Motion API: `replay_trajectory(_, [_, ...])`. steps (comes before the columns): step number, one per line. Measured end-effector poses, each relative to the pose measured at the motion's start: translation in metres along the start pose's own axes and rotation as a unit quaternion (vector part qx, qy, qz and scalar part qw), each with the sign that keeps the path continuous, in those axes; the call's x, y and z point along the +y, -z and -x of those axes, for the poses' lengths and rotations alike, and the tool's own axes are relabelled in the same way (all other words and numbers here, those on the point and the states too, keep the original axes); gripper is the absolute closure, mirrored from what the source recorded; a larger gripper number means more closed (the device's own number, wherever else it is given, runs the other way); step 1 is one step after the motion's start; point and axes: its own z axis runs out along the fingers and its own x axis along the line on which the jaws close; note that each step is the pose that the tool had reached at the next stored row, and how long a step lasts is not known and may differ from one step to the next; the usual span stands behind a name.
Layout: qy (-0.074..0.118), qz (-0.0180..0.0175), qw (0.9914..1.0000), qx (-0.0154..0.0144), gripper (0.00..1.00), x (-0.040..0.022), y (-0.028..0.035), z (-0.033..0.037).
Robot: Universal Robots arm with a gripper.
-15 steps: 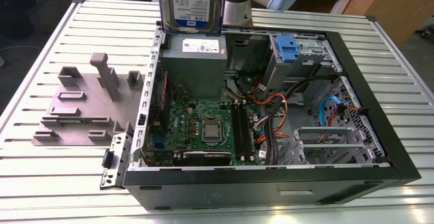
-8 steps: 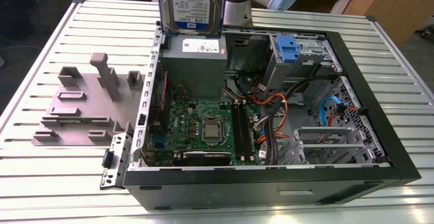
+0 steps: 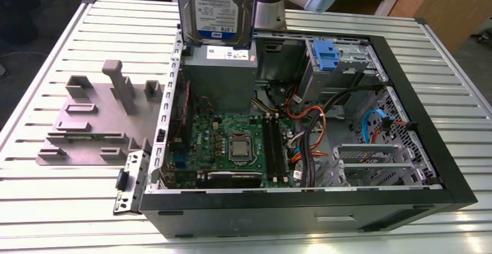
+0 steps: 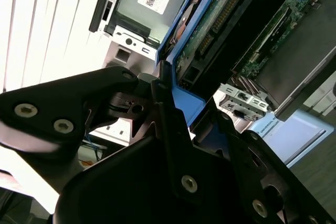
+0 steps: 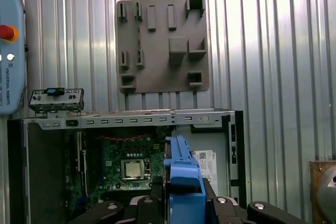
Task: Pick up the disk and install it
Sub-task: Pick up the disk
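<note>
worktop: ribbed silver aluminium worktop [image 3: 69, 208] is carrying the whole setup, and nothing on it is looking like a hazard.
case: open black steel computer case [image 3: 307, 211] is lying on its side with the interior facing up. Its thin sheet-metal rim is sitting right under the load, so an off-line descent is likely to catch it.
fixture plate: flat grey plastic fixture plate [image 3: 84, 133] with raised blocks is lying beside the case on the exterior view's left, well apart from the load.
power supply: boxy grey metal power supply [image 3: 223, 75] is sitting directly below the raised load. I'm judging this the first thing to get hit if the grip gives.
motherboard: green circuit motherboard [image 3: 230, 144] is lying exposed on the case floor, so a drop is risking the socket and slots.
disk: flat silver rectangular disk [image 3: 219, 6] with white-and-blue label and blue plastic carrier frame [image 5: 184, 177] is hanging upright above the case, clear of everything.
cables: orange, black and blue cables [image 3: 307, 121] are looping loosely through the interior and could be snagging a frame corner.
latch: small blue plastic latch [image 3: 326, 55] on its grey cage is standing at the far end of the case, apart from the load.
gripper: black gripper [image 5: 181, 203] is carrying the disk, with the fingers [image 4: 100, 95] clamping on the frame's edge. That plastic is probably flexing, so tilt or slip is the main worry.
</note>
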Motion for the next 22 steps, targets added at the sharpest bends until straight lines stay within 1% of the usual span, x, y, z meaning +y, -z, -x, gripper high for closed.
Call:
replay_trajectory(9, [0.0, -0.0002, 0.99999, 0.0041, 0.64, -0.0012, -0.0001, -0.0161])
replay_trajectory(11, [0.0, -0.0003, 0.99999, 0.0047, 0.64, -0.0026, -0.0001, -0.0184])
replay_trajectory(13, [0.0, -0.0003, 0.99999, 0.0049, 0.64, -0.006, -0.0002, -0.0197])
replay_trajectory(22, [0.0, -0.0003, 0.99999, 0.0051, 0.64, -0.0262, -0.0002, -0.0249])
